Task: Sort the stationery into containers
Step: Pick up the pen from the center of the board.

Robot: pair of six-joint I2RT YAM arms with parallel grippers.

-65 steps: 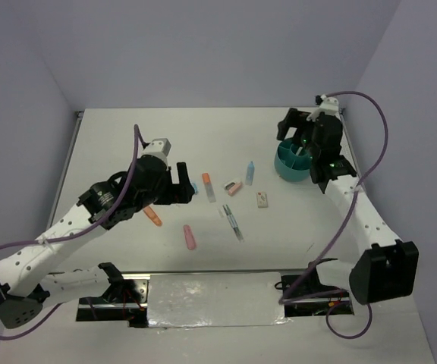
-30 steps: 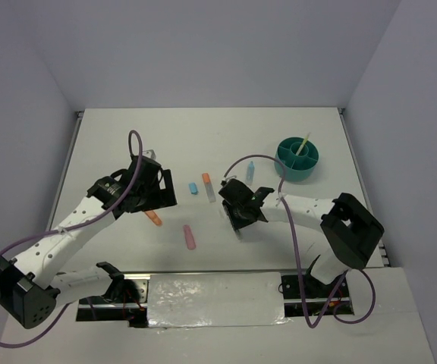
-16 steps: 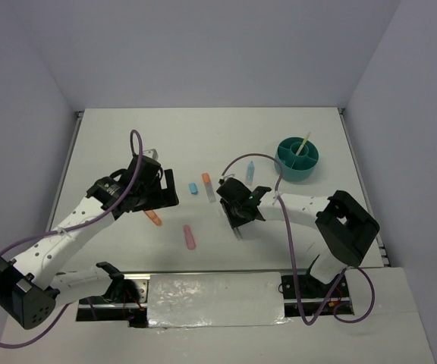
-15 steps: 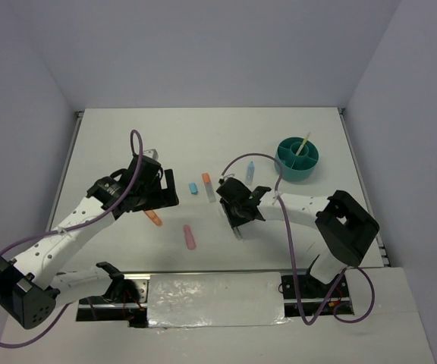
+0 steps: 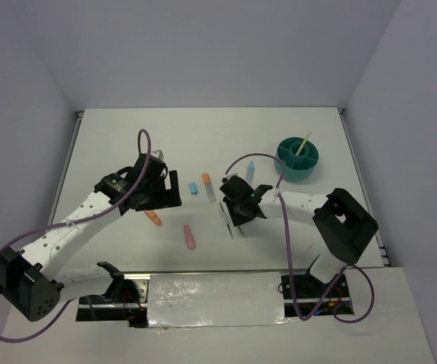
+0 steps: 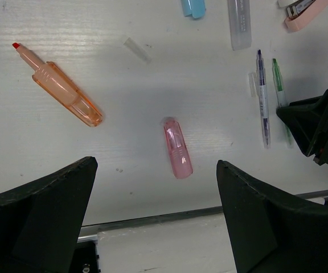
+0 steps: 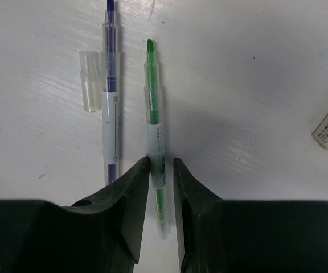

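- Now, nearest, a pink highlighter (image 6: 177, 148) lies on the table (image 5: 127, 136), under the left gripper (image 6: 155, 165), whose fingers stand wide apart.
- Next, the right gripper (image 7: 162, 165) is closing on a green pen (image 7: 154, 108) lying flat beside a purple pen (image 7: 111, 102).
- Far right, the teal cup (image 5: 297, 168) holds a yellow pen (image 5: 302, 144).

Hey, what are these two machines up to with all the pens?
Two robot arms are sorting stationery scattered on a table into a teal organiser. The right end effector is closing around a green pen that lies on the table beside a purple pen. The left end effector hangs wide open above a pink highlighter, with an orange highlighter nearby, touching neither. One yellow pen sits in the organiser.
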